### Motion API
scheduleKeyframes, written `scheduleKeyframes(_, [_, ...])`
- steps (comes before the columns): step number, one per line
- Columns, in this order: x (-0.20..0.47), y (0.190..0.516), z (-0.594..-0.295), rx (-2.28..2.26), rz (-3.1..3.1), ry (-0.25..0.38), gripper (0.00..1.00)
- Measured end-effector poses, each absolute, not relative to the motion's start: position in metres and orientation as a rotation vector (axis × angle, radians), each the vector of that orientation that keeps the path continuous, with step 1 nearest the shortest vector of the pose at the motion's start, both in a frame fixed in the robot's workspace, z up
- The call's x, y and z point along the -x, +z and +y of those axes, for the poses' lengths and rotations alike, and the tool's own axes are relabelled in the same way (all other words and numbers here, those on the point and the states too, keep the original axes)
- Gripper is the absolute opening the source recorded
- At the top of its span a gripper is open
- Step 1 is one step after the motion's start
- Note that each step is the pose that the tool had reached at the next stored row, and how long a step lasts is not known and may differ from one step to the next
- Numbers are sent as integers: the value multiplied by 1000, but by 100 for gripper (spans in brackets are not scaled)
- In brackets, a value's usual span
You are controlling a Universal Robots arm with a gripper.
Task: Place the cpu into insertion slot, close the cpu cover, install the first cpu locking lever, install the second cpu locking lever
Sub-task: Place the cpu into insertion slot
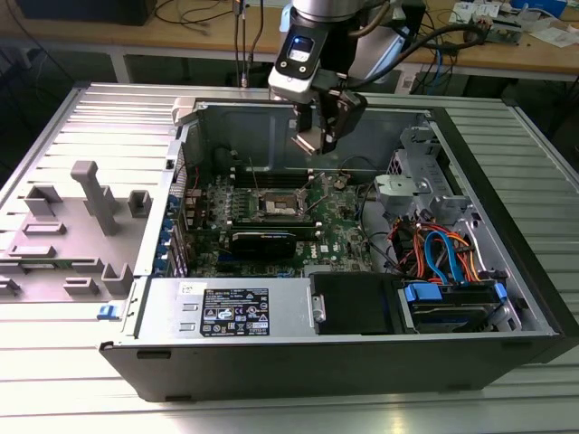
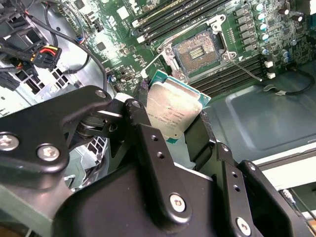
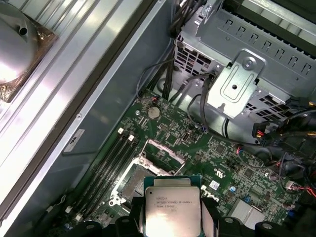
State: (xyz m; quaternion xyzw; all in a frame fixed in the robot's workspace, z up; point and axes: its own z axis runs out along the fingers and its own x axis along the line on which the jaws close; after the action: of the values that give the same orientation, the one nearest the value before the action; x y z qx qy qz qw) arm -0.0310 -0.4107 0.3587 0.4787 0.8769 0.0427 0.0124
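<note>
Gripper (image 2: 169, 117) — silvery square cpu (image 3: 172, 210), green-edged

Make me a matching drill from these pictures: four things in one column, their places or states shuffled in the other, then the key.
Things
1. cpu
2. slot
3. blue cables
4. grey jig

Places or states
A. empty, set in the green board
B. outside the case, on the exterior view's left
C. held in the tool, above the board
D. inside the case, on the exterior view's right

Pairs: 1-C, 2-A, 3-D, 4-B
</note>
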Motion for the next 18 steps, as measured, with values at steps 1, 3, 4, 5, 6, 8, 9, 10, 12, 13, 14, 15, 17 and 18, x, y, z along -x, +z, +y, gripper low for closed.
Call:
scheduleKeyframes(1, [31,359,-411,-1505,2726,133,55])
scheduleKeyframes(3, [31,359,-411,-1521,2716,133,55])
scheduleKeyframes(4, [31,359,-411,-1532,2710,133,55])
scheduleKeyframes(5, [31,359,-411,-1547,2701,132,55])
scheduleKeyframes(6, [31,359,-411,-1558,2694,132,55])
scheduleKeyframes(8, [31,359,-411,-1577,2682,132,55])
scheduleKeyframes(9, [31,359,-411,-1583,2678,132,55])
scheduleKeyframes(10, [31,359,-411,-1591,2674,132,55])
scheduleKeyframes(12, [31,359,-411,-1604,2665,131,55])
scheduleKeyframes(13, [31,359,-411,-1609,2662,131,55])
scheduleKeyframes(14, [31,359,-411,-1615,2658,131,55])
scheduleKeyframes(15, [31,359,-411,-1626,2651,131,55])
scheduleKeyframes(17, [31,359,-411,-1644,2639,131,55])
scheduleKeyframes(18, [31,359,-411,-1649,2636,131,55])
